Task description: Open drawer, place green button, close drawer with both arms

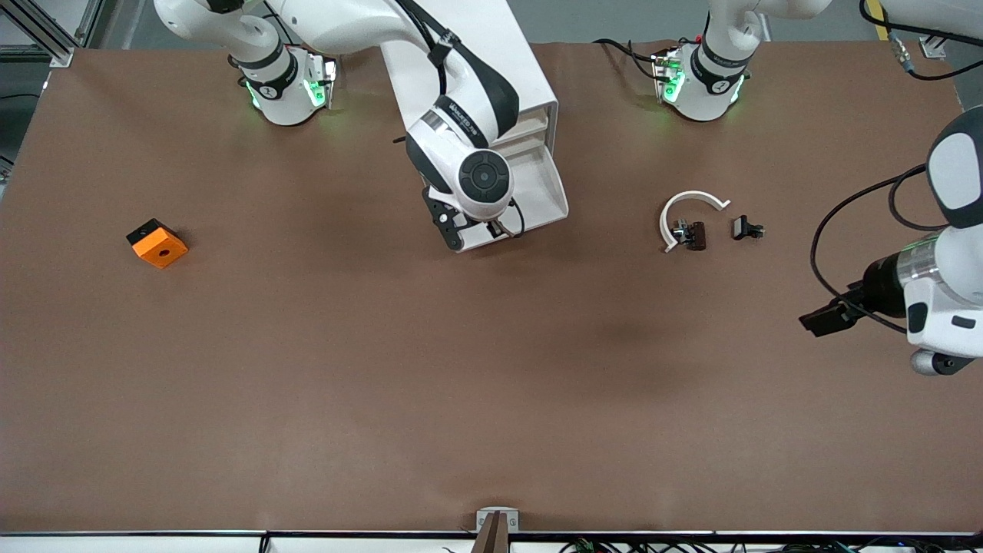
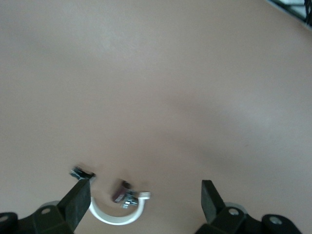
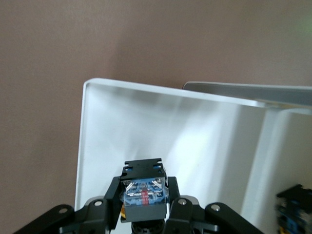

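The white cabinet stands between the arm bases. One drawer is pulled out toward the front camera. My right gripper hangs over that open drawer's front end. In the right wrist view the gripper is shut on the button, whose dark blue-black body shows between the fingers; its green cap is hidden. Under it lies the drawer's bare white floor and wall. My left gripper is open and empty over the table at the left arm's end, its fingers wide apart.
A white C-shaped ring, a small brown part and a black clip lie between the cabinet and my left gripper; the ring also shows in the left wrist view. An orange block lies toward the right arm's end.
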You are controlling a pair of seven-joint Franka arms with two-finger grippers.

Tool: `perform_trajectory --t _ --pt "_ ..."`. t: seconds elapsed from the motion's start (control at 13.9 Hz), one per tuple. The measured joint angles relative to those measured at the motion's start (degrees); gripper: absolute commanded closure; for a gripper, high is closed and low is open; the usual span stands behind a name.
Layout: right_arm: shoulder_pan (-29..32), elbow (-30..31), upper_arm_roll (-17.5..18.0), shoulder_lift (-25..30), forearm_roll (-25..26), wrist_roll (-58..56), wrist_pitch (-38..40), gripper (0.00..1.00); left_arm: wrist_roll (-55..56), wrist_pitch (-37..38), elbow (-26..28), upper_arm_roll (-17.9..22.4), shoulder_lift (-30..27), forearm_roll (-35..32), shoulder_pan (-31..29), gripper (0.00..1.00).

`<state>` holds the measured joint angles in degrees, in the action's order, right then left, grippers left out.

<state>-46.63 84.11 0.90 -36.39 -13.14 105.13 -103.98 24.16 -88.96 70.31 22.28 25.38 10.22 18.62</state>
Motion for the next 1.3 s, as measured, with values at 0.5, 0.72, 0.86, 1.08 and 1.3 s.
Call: perform_trajectory --t 0.5,0.72,0.86,1.08,1.3 --pt "-0.78 -0.04 0.00 -1.27 -0.03 0.03 -0.69 0.00 -6.33 -7.43 12.11 -0.12 -6.10 -0.32 -0.24 0.00" --pt "-0.78 -0.58 -0.10 -1.24 -0.03 0.02 -0.50 0.00 -6.42 -7.43 14.04 -0.39 -7.61 -0.33 0.54 0.00" --pt "-0.76 -1.55 -0.41 -0.95 -0.03 0.02 0.57 0.00 -6.42 -7.46 15.17 -0.75 -7.64 -0.33 1.33 0.00" --pt "0.27 -4.55 -1.23 1.02 -0.03 0.02 4.65 0.00 -6.42 -8.46 16.99 -1.86 -7.02 -0.35 1.58 0.00" --pt "3.68 -8.71 -1.61 3.96 -0.03 0.03 11.69 0.00 -6.43 -10.01 17.44 -4.43 -6.42 -0.35 1.62 0.00"
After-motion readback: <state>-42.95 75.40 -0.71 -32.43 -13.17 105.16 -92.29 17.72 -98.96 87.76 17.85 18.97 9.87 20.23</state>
